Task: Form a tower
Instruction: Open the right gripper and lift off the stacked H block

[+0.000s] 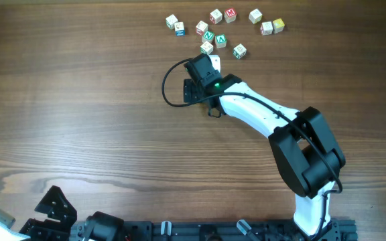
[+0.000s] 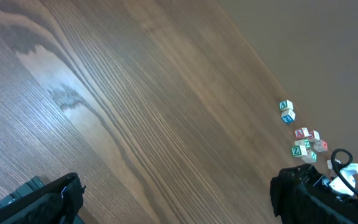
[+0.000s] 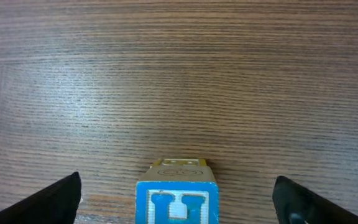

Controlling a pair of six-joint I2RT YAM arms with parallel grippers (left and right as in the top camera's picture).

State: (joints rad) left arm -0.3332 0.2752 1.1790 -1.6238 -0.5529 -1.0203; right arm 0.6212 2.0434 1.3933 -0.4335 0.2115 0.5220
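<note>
Arms: two. Grippers: two.

The right gripper [image 1: 203,67] [image 3: 178,180] is the reference for all positions below. Its two black fingers [image 3: 51,200] stand spread wide. They grip nothing, and bare wood shows on each side of the cube between them.

There is one tower [image 3: 176,199], standing on the table [image 1: 79,100] directly between the right gripper's fingers and touching neither. The wrist view shows the top cube, which has a pale side face and a top face with a blue letter in a blue frame, and a bit of a yellow cube below it. How many cubes are in the column cannot be told from this view. In the overhead view the gripper head covers most of the column.

There are twelve loose cubes [image 1: 221,39], all single and none stacked as far as the overhead view shows. They lie scattered in a band just beyond the right gripper, toward the far edge of the table. The nearest two sit just off its tip and the rest spread out to either side farther back. Their letters are red, green or blue.

The left gripper [image 1: 52,207] [image 2: 176,183] is well apart from the right gripper, at the near left corner of the table. Its two fingers [image 2: 45,199] are spread wide over bare wood and nothing is in its grasp.

There is one right arm [image 1: 260,114], white and black, reaching from the near edge up to its gripper.
</note>
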